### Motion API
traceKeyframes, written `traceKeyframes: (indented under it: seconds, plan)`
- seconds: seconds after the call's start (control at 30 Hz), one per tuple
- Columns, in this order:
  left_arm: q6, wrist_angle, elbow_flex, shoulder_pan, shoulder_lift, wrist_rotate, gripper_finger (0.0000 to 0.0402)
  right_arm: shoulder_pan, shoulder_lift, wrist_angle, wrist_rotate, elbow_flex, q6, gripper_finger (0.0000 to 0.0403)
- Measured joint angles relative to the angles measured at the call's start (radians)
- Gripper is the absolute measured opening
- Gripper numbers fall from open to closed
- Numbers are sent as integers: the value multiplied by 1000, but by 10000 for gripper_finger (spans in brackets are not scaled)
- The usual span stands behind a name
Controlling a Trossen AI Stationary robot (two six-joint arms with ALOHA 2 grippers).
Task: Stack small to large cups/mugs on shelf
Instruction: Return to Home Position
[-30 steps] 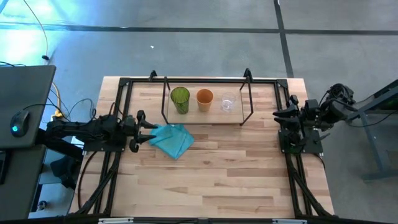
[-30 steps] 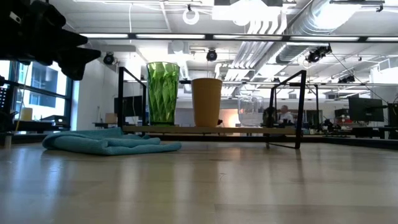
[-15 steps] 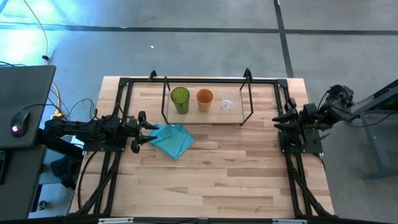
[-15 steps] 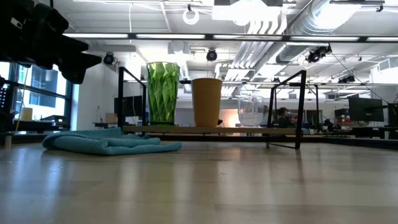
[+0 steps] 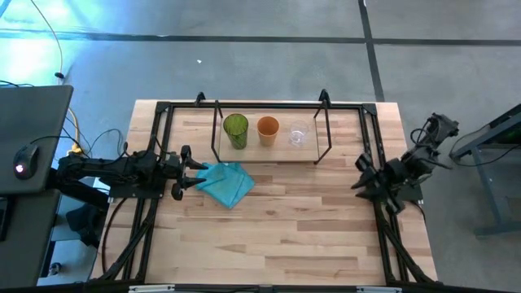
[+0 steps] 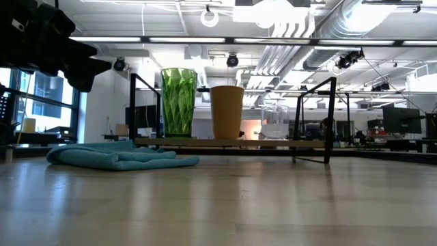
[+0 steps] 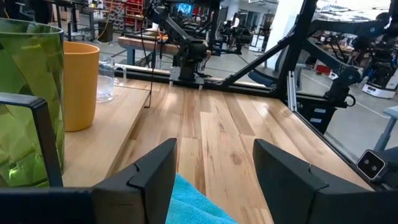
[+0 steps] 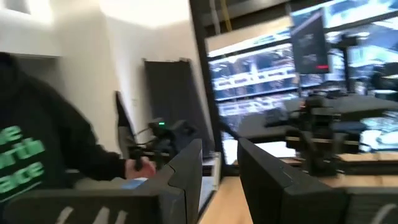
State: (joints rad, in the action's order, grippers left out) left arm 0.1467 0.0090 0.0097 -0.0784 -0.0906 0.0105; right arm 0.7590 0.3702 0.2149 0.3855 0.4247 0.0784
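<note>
Over on the right wrist view there's something no other camera catches: a person in a dark top with green lettering [image 8: 37, 155] beyond the table. Only the high view shows both arms at once. The left gripper [image 5: 195, 167] is held level at the table's left, fingers spread and empty, right by the crumpled teal cloth [image 5: 226, 183]. The right gripper [image 5: 359, 173] sits at the right edge, slightly parted, holding nothing. Three cups stand in a row on the low wooden shelf with black metal legs [image 5: 273, 153]: a tall translucent green cup [image 5: 236, 129], a medium orange cup [image 5: 268, 128] and a small clear cup [image 5: 299, 134].
</note>
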Motion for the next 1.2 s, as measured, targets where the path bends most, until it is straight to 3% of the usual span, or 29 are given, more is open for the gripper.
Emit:
traceKeyframes:
  seconds: [0.33,0.73,0.9,1.0,1.2]
  plan:
    - [0,0,0,0,0,0,200,1,0,168,-143,-134,-13,94]
    - [0,0,0,0,0,0,200,1,1,612,-229,-411,54,94]
    - [0,0,0,0,0,0,200,11,2,583,-265,-409,95,94]
    - [0,0,0,0,0,0,200,25,1,537,-259,-409,34,94]
    - [0,0,0,0,0,0,200,19,-30,422,-123,-409,-84,93]
